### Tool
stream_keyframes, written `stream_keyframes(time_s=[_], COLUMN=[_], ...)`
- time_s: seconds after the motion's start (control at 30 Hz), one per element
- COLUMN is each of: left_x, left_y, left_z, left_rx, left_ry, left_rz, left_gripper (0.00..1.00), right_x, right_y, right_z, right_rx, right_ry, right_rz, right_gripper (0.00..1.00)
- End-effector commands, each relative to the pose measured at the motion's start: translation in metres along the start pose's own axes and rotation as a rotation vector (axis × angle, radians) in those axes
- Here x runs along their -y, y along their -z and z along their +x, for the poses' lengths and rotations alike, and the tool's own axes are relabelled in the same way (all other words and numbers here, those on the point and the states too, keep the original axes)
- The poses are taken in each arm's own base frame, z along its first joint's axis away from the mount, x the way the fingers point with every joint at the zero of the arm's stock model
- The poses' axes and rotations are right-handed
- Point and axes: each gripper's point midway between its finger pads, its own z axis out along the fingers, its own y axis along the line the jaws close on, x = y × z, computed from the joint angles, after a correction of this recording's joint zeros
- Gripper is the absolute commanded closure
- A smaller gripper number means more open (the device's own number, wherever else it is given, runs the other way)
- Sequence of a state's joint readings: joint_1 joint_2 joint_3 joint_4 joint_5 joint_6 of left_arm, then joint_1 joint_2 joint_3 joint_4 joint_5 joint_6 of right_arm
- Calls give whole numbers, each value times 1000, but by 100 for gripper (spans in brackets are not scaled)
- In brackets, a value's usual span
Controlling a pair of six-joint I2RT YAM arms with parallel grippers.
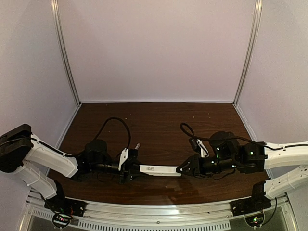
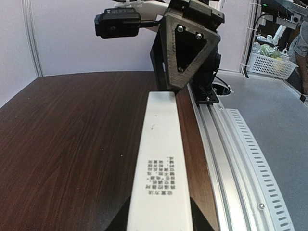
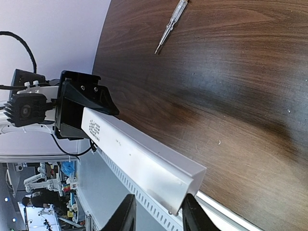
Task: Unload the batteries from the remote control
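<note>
Remote control (image 1: 161,169) (one), screwdriver (image 3: 171,26) (one)

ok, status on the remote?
Left jaw shut on remote control, right jaw open at other end, held above table. Batteries, recess not in view. Screwdriver lies apart on table, nothing blocking.

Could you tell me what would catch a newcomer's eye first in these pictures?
The long white remote control stands out most. It is held like a bridge between the left tool and the right tool, only the left one gripping it, near the front edge of the dark wooden table. Next is the thin screwdriver, lying alone on the table just behind the left tool.
</note>
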State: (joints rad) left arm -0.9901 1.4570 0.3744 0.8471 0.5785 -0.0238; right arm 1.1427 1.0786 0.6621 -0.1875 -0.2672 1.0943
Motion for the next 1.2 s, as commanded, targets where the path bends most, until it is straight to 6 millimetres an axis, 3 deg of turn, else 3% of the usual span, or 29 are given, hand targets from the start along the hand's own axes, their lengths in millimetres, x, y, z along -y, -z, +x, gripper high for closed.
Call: stream_keyframes(time_s=[0.0,0.7,0.97,1.17], left_x=[-8,-9,-2,-2], left_y=[-5,-6,1,0], left_z=[-17,-14,-25,-24], left_rx=[43,40,77,78], left_ry=[-44,-42,-58,-56], left_rz=[-26,-27,-13,-12], left_gripper=[100,100,100,100], right_x=[-8,-6,3,11], right_y=[2,1,-3,-1], right_z=[-6,-9,-2,-1], right_rx=[17,32,35,57], right_ry=[19,26,6,-8], right_rz=[-13,-10,-44,-62], right_gripper=[66,93,100,100])
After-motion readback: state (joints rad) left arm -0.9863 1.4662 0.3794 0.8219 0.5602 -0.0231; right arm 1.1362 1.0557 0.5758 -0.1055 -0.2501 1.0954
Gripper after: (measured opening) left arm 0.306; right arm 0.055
